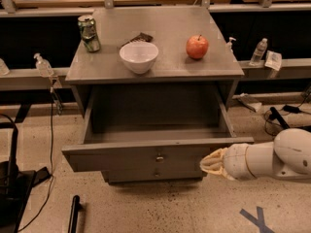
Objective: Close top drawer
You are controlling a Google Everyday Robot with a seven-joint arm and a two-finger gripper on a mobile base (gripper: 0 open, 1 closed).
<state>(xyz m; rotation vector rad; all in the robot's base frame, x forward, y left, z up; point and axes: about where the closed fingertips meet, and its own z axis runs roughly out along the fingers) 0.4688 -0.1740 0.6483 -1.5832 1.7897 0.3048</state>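
The top drawer (121,161) is a wide grey drawer pulled far out of the grey cabinet (155,57), its deep box empty. Its flat front faces me with a small round metal knob (159,157) at the centre. A second knob (157,171) shows on the lower drawer front just beneath. My gripper (210,163) reaches in from the right on a white arm (272,159). Its cream fingertips sit at the right part of the drawer front, right of the knob.
On the cabinet top stand a green can (89,33), a white bowl (139,57), a dark packet (138,37) and a red apple (197,46). Bottles (258,51) and cables lie on ledges either side. A black bar (74,213) lies on the floor front left.
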